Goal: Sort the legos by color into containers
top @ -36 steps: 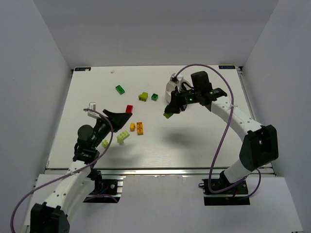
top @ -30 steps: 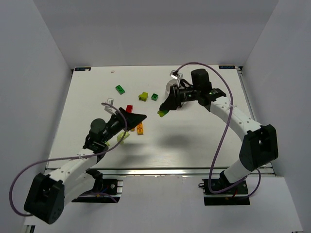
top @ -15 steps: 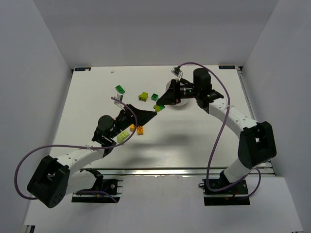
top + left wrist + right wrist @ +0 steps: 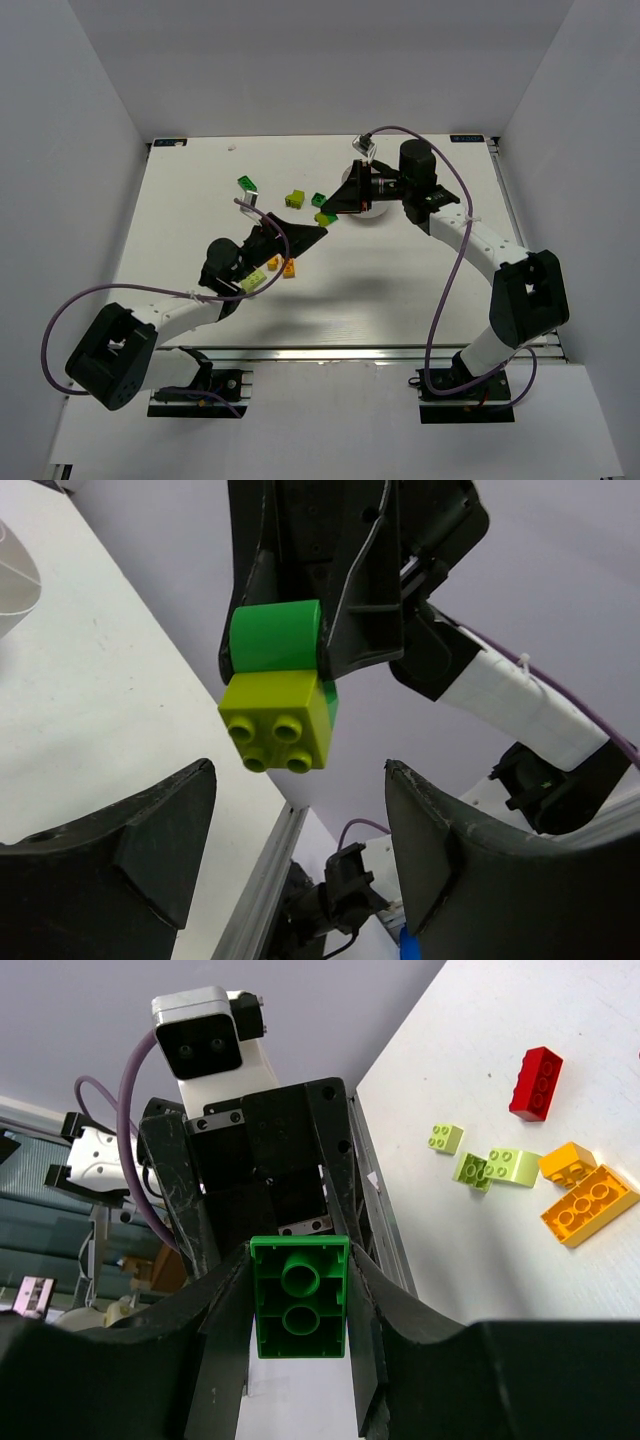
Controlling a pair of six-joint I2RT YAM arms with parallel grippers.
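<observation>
Right fingers (image 4: 225,1340) were pressed against the two long sides of a green brick (image 4: 300,1295), pinching it near their tips with its hollow underside turned toward the right wrist camera. Just past those tips, in the left wrist view, a lime brick (image 4: 278,720) sat flush against the green brick with four studs facing outward; the two looked joined.

Left fingers (image 4: 150,850) were spread wide with nothing between them. The held pair hung in front of their gap, apart from both pads. From above, the right gripper (image 4: 330,212) and the left gripper (image 4: 318,233) met almost tip to tip over the table (image 4: 420,270).

Behind the right gripper lay the white dish (image 4: 372,214), partly hidden by it; what its compartments held could not be told.

Off to the right of the right fingers, in their wrist view, loose legos lay on the table. A red brick (image 4: 535,1082) was farthest, then a small lime brick (image 4: 445,1137) and a lime pair (image 4: 495,1167) touching each other. Beside these lay two orange bricks (image 4: 590,1203) close together.

On the far side of the left gripper, seen from above, lay a dark green brick (image 4: 246,184) and a yellow-green brick (image 4: 295,199). A second dark green brick (image 4: 318,199) sat just beside the held pair.
</observation>
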